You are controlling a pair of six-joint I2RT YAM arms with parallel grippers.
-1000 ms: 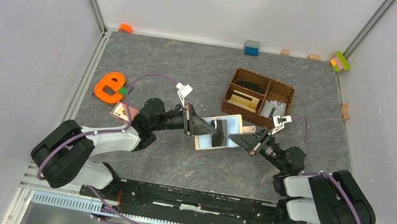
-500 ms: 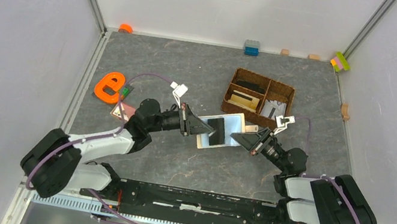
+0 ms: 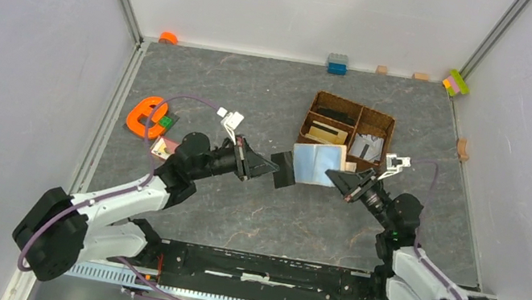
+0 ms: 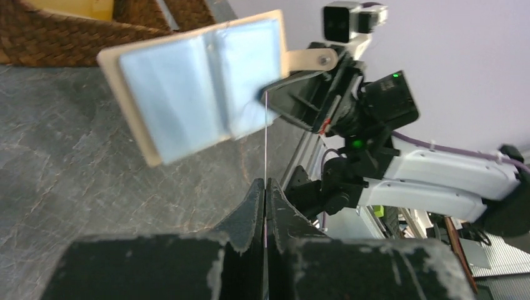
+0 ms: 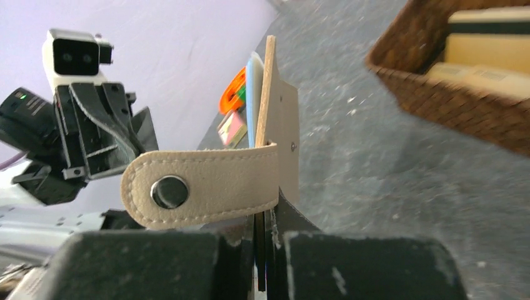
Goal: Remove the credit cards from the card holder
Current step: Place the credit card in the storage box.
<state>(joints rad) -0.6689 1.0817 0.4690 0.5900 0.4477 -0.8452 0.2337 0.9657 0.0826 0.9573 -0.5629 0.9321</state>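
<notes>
While the right pincer (image 3: 335,177) clamped the beige card holder (image 3: 316,162) and held it spread open above the grey table (image 3: 256,91), the left pincer (image 3: 271,169) was pinched flat on a single thin card (image 3: 285,173) at the holder's left edge. From above, the card looked dark. From the left wrist it showed only as a fine upright line rising from between the closed fingers toward the holder's lower edge. Whether its far end had cleared the sleeve could not be told.

The holder's pale, shiny sleeves (image 4: 187,94) faced the left arm, two leaves side by side like an open book. The right pincer gripped the cover on the side with the closing tab (image 5: 206,184), its jaws narrowed to the thickness of the cover. The tab stuck out sideways, with its metal snap showing.

Just behind the raised holder stood a brown wicker basket (image 3: 352,103) with several compartments, which held cream, dark and grey flat items. On the left side of the table lay an orange letter-shaped toy (image 3: 144,115). A pinkish card (image 3: 162,149) rested flat on the table just beside the toy and was partly covered by the left arm. Small blocks, including a blue block (image 3: 337,64), sat along the far edge of the table against the white enclosure wall, well apart from both arms.
</notes>
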